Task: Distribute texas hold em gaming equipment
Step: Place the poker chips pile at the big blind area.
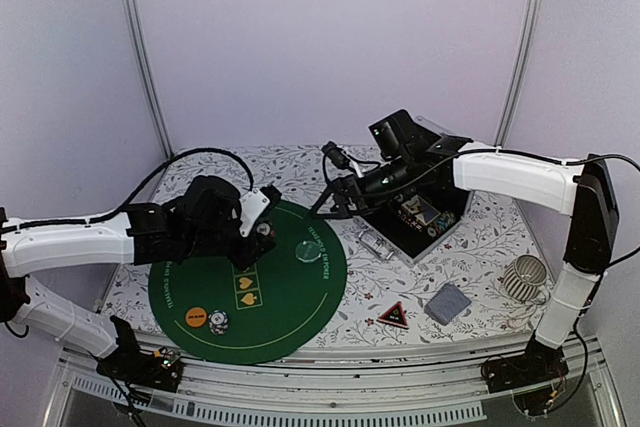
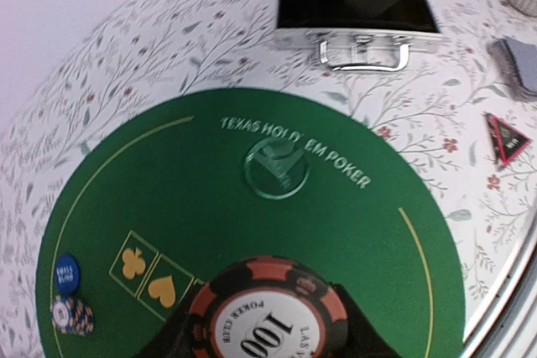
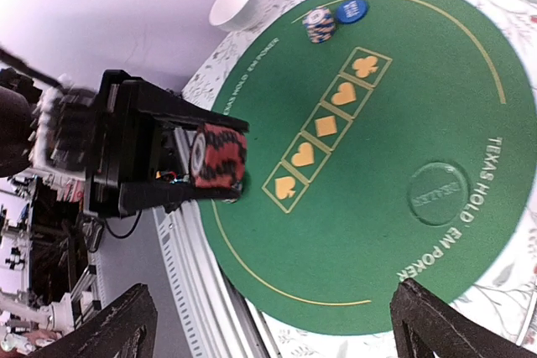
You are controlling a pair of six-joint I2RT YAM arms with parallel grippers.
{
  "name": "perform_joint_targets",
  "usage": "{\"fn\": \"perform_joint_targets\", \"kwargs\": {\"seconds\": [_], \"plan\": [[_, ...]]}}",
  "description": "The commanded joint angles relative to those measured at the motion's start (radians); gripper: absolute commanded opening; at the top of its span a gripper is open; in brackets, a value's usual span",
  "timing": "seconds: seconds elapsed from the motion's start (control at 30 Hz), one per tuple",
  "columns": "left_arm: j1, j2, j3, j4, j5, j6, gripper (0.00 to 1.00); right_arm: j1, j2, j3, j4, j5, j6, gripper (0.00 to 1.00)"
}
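Left tool (image 1: 262,234) clamped on a red-black chip stack (image 2: 268,314) over the green mat (image 2: 252,232) — right tool (image 3: 278,324) spread wide.

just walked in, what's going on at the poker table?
The left gripper has its jaws shut on a red-black chip stack in the air over the mat, beside the card boxes. The right gripper hangs empty, jaws wide open, between the mat and the open case. On the mat lie a clear disc, an orange disc and a second stack. A triangle token and cards lie off the mat.
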Motion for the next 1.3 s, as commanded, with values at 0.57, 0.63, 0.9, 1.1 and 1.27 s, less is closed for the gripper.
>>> {"fn": "perform_joint_targets", "kwargs": {"seconds": [0.57, 0.63, 0.9, 1.1, 1.27], "plan": [[0.433, 0.068, -0.231, 0.032, -0.058, -0.5, 0.0, -0.138, -0.021, -0.061, -0.012, 0.273, -0.239, 0.99], [0.462, 0.068, -0.243, 0.027, -0.07, -0.507, 0.0, -0.147, -0.035, -0.081, -0.012, 0.284, -0.25, 0.99], [0.472, -0.028, -0.322, -0.085, -0.094, -0.641, 0.0, -0.153, -0.065, -0.112, -0.012, 0.27, -0.26, 0.99], [0.465, -0.169, -0.379, -0.266, -0.081, -0.867, 0.0, -0.153, -0.056, -0.105, -0.004, 0.227, -0.254, 0.99], [0.463, -0.196, -0.37, -0.4, -0.138, -0.987, 0.0, -0.153, -0.062, -0.12, -0.002, 0.223, -0.253, 0.99]]}}
